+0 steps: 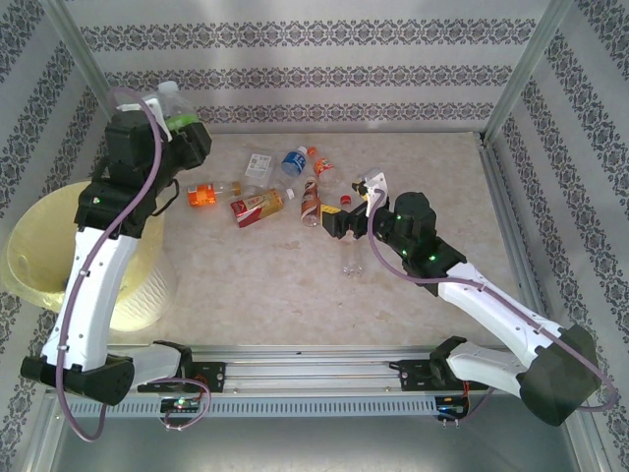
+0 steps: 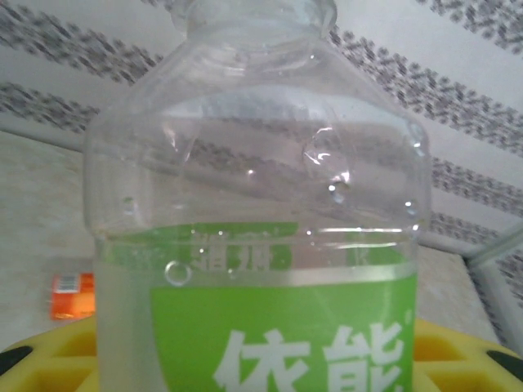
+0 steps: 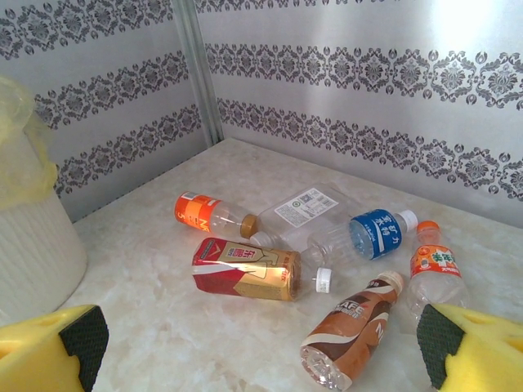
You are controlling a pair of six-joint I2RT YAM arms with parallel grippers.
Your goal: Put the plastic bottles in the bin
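In L fingers (image 2: 65,359): green-label bottle (image 2: 261,245).

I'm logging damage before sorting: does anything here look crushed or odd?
Yes. The red-and-gold bottle lying on the table looks squashed flat, its label creased. The green-labelled bottle held in the left pincer has dents in its clear shoulder. No spill shows.

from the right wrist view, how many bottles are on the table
6: orange-label far left, white-label behind, red-label middle, blue-label right, orange-cap far right, brown nearest. Others may be hidden.
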